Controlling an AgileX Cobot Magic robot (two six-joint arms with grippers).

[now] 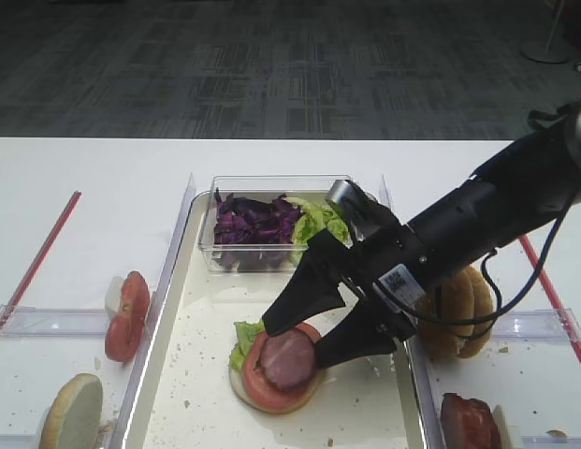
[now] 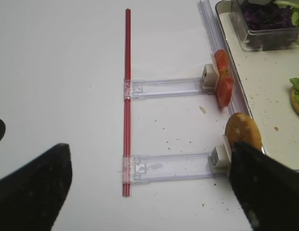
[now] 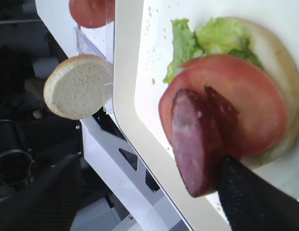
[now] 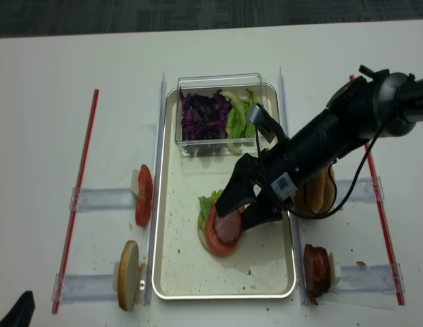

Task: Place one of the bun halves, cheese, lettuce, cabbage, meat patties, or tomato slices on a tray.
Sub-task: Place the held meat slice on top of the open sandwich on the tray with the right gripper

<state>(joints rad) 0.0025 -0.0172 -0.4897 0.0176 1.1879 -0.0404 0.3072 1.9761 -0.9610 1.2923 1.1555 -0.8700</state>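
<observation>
Right gripper [image 1: 302, 337] sits low over the tray [image 1: 178, 374], jaws spread wide, one finger on each side of the stack; it grips nothing. Between and just below the fingertips a meat patty [image 1: 288, 359] lies on a tomato slice [image 1: 257, 379], which lies on lettuce [image 1: 243, 335] and a bun half [image 1: 241, 388] on the tray floor. In the right wrist view the patty [image 3: 195, 144] rests tilted on the slice, with one dark finger [image 3: 255, 197] at its near edge; I cannot tell whether they touch. Beyond the gripper, at the tray's far end, a clear plastic box [image 1: 271, 224] holds purple cabbage [image 1: 253, 224] and more lettuce. To the gripper's left, outside the tray rim, two tomato slices [image 1: 126, 313] stand on edge in a clear holder on the bench [image 1: 84, 187], and a bun half [image 1: 73, 412] stands nearer the camera. To its right, behind the arm, bun halves [image 1: 463, 309] stand in another holder, and a meat patty [image 1: 468, 421] sits nearer the camera. Red strips [image 4: 78, 197] lie on the bench at both outer sides. Left gripper [image 2: 149, 192]: only its dark fingers show at the bottom corners of the left wrist view, set far apart over bare bench, nothing between them.
</observation>
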